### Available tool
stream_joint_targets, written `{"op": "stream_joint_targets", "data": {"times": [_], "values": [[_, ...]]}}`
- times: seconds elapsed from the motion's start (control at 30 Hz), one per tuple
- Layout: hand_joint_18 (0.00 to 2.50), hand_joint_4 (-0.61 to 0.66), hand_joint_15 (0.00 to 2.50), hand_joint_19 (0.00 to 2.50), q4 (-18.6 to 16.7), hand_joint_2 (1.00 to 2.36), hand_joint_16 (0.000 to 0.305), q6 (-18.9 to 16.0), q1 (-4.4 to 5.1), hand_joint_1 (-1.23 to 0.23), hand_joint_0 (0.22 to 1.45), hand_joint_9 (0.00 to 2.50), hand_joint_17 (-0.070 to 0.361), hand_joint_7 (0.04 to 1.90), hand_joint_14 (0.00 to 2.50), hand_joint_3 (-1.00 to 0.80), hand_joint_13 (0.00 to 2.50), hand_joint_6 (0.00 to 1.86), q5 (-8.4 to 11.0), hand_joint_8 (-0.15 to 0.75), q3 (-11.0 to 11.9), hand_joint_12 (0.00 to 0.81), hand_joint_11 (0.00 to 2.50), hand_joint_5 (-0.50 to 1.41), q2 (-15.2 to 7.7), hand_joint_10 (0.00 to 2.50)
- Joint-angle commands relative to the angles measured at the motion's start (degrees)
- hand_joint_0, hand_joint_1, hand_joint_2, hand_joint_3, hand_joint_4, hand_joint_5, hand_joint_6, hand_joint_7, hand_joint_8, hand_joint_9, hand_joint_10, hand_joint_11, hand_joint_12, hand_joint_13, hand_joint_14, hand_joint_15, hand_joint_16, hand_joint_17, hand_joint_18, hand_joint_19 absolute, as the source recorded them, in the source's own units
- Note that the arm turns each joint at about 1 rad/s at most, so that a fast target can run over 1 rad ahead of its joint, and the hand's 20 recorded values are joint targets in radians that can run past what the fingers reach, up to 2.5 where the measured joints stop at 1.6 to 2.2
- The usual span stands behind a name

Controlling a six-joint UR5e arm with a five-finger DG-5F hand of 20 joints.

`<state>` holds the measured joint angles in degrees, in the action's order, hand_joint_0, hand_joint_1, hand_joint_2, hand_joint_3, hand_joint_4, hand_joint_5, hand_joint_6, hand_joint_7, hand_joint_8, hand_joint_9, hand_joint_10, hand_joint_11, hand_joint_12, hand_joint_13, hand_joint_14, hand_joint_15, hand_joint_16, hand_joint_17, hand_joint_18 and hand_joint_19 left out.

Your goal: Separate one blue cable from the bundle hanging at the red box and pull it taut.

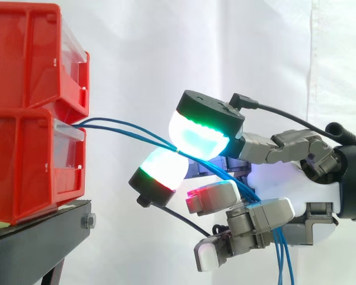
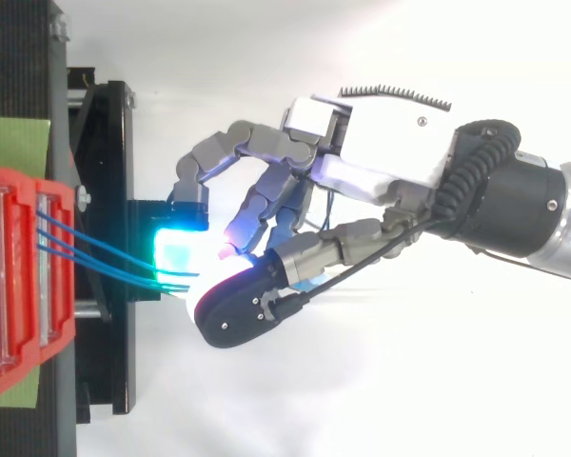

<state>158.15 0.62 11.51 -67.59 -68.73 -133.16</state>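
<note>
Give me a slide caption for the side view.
Robot hand pinches thin blue cables running from stacked red plastic bins.

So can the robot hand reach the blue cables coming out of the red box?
Looks like yes. The robot hand pinches the blue cables between two glowing pads, out in the open air beside the red box. Nothing blocks the way, though it seems to hold more than one.

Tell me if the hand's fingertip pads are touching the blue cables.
Touching. The side view shows the blue cables running from the red bin into the pinch between pads of the hand, no gap.
</note>
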Motion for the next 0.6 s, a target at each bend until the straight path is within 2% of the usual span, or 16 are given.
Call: {"op": "stream_joint_targets", "data": {"times": [0.0,0.17,0.27,0.33,0.47,0.57], "values": [[0.82,-0.04,1.52,0.65,0.05,1.0,0.043,0.0,0.0,-0.89,0.78,1.24,0.098,0.91,0.01,-0.5,1.55,0.94,0.01,0.209,0.0,0.261,1.47,-0.22,0.0,0.01],[0.81,-0.05,1.53,0.65,0.05,1.0,0.043,0.0,0.0,-0.92,0.75,1.25,0.097,0.93,0.01,-0.5,1.54,0.94,0.09,0.208,0.0,0.258,1.48,-0.21,-0.09,0.01],[0.78,-0.1,1.52,0.67,0.05,1.0,0.043,0.0,0.0,-0.85,0.81,1.26,0.096,1.15,0.01,-0.5,1.51,0.93,0.09,0.196,0.0,0.255,1.49,-0.21,0.0,0.01],[0.73,-0.11,1.51,0.71,0.05,1.01,0.042,-0.09,0.0,-0.82,0.83,1.26,0.095,1.24,0.01,-0.41,1.48,0.94,0.09,0.199,0.0,0.263,1.48,-0.22,0.0,0.01],[0.66,-0.11,1.45,0.73,0.49,1.02,0.042,-0.18,0.0,-0.81,0.85,1.22,0.095,1.15,0.01,-0.33,1.38,0.96,-0.08,0.194,0.0,0.273,1.47,-0.23,0.0,0.01],[0.66,-0.09,1.4,0.7,0.76,1.01,0.043,-0.18,0.0,-0.81,0.85,1.18,0.097,1.04,0.01,-0.43,1.33,0.96,-0.08,0.198,0.0,0.293,1.45,-0.24,0.0,0.01]]}}
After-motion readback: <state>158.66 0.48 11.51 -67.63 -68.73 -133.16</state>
